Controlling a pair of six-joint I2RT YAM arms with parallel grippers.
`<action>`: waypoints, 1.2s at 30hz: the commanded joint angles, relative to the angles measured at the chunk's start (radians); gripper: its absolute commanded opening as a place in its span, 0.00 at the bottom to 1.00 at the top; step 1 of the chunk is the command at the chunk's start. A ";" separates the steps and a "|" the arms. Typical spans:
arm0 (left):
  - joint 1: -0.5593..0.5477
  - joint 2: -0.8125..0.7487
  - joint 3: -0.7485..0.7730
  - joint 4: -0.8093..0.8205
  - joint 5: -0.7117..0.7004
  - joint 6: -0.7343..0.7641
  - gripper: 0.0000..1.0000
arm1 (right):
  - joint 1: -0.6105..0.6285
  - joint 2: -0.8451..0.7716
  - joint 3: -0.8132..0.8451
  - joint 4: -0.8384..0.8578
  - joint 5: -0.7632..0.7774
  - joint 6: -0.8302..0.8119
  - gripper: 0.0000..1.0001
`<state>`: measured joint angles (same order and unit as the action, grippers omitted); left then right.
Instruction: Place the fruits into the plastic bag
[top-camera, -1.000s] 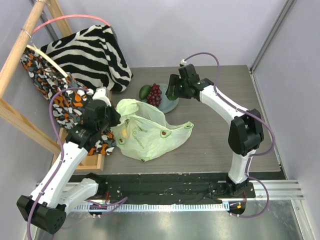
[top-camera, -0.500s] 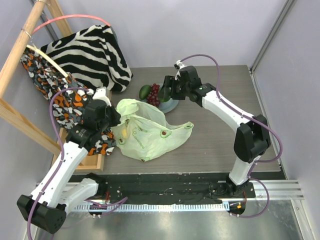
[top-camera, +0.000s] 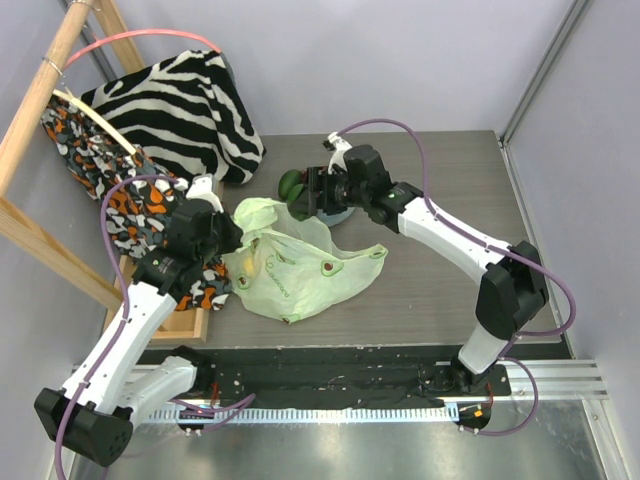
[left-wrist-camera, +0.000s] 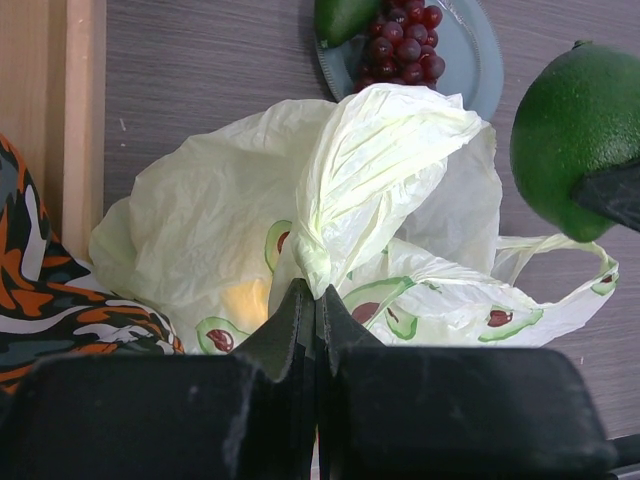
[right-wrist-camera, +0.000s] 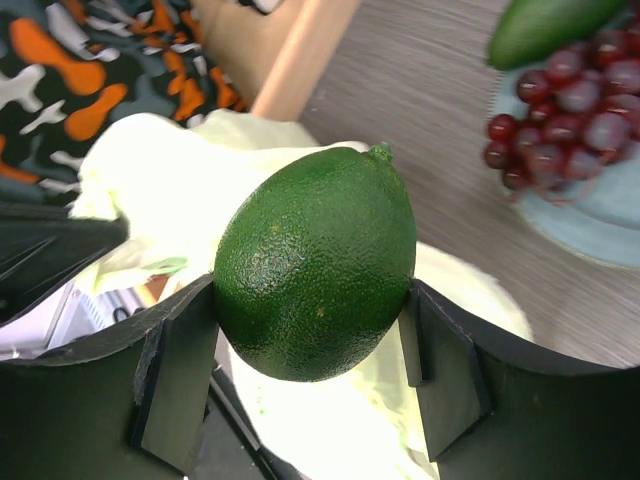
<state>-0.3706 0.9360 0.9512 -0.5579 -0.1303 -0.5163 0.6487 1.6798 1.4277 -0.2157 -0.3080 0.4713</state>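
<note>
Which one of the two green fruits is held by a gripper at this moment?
The lime: the right gripper holds it in the air by the plastic bag, while the avocado lies at the plate's rim beside the grapes.

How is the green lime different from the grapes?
The lime is one big green fruit; the grapes are many small dark red ones. The lime is held up in the right gripper; the grapes lie on the grey-blue plate. Both are fruits outside the plastic bag.
</note>
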 joint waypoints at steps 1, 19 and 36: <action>0.006 0.000 0.003 -0.010 0.008 -0.034 0.00 | 0.019 -0.066 0.002 0.068 -0.039 -0.025 0.36; 0.006 -0.025 0.006 -0.020 -0.008 -0.027 0.00 | 0.069 -0.019 -0.033 -0.013 -0.095 -0.094 0.35; 0.007 -0.029 0.029 -0.030 -0.026 -0.005 0.00 | 0.043 0.107 -0.007 -0.066 -0.066 -0.108 0.34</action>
<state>-0.3706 0.9241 0.9516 -0.5705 -0.1326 -0.5152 0.6895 1.7912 1.3933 -0.2768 -0.3908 0.3920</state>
